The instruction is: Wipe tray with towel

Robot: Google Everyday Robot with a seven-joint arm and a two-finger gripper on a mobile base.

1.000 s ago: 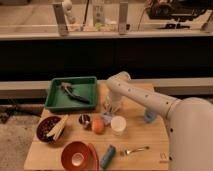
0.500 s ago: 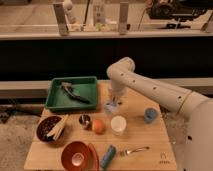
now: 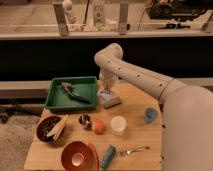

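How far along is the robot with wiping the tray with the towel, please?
Done: the gripper has hold of the towel, which hangs from it just right of the green tray. In hand: taking up the towel. Left: carrying it into the tray, where a dark object lies, and wiping; the towel is not yet in the tray.

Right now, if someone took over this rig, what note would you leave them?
Gripper: raised above the table, holding the towel.
Towel: hanging from the gripper, just right of the tray, not in it.
Tray: back left of the table, with a dark utensil lying inside.
Done: gripper has hold of the towel.
Left: carry the towel into the tray, and wipe. The utensil will probably get in the way.
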